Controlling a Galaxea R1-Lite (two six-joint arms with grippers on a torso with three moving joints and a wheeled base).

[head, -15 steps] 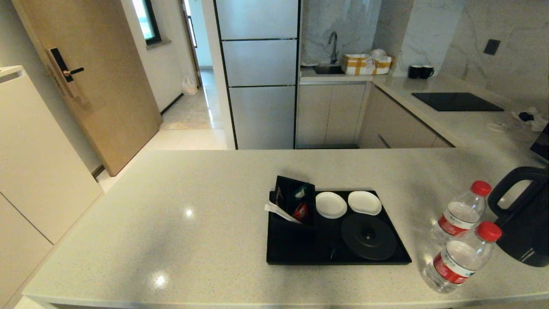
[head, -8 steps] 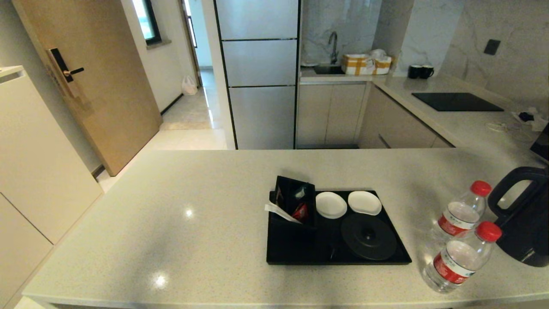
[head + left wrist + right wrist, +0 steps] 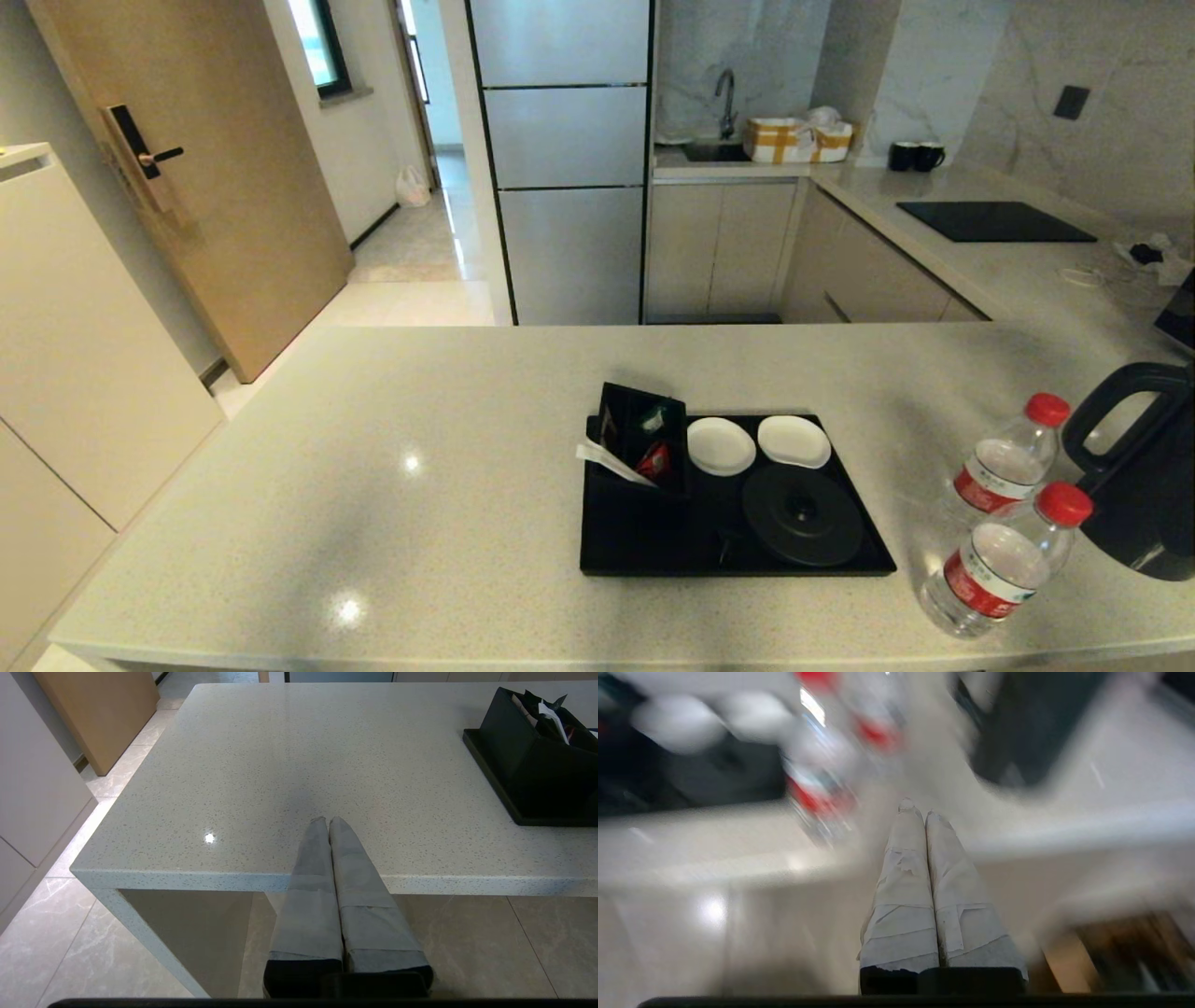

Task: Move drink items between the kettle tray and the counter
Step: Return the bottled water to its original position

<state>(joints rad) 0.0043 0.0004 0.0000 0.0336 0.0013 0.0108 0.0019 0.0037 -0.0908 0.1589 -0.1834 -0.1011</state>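
Observation:
The black kettle tray [image 3: 616, 551] lies on the beige counter [image 3: 373, 467], holding a round kettle base [image 3: 801, 515] and two white coasters [image 3: 720, 445]. To its right on the counter stand two red-capped water bottles [image 3: 1004, 464] [image 3: 1001, 565] and the dark kettle [image 3: 1144, 485] at the head view's right edge. Neither arm shows in the head view. My left gripper [image 3: 327, 820] is shut and empty, over the counter's near edge. My right gripper [image 3: 920, 809] is shut and empty, before the counter's front edge, pointing between the near bottle [image 3: 817, 793] and the kettle [image 3: 1017, 732].
A black box of sachets [image 3: 642, 437] stands on the tray's left end; its side shows in the left wrist view [image 3: 528, 760]. Behind, a second counter carries a black hob [image 3: 994, 221] and two black mugs [image 3: 915, 155].
Nothing on the counter has moved in the head view. The right wrist view is smeared by motion.

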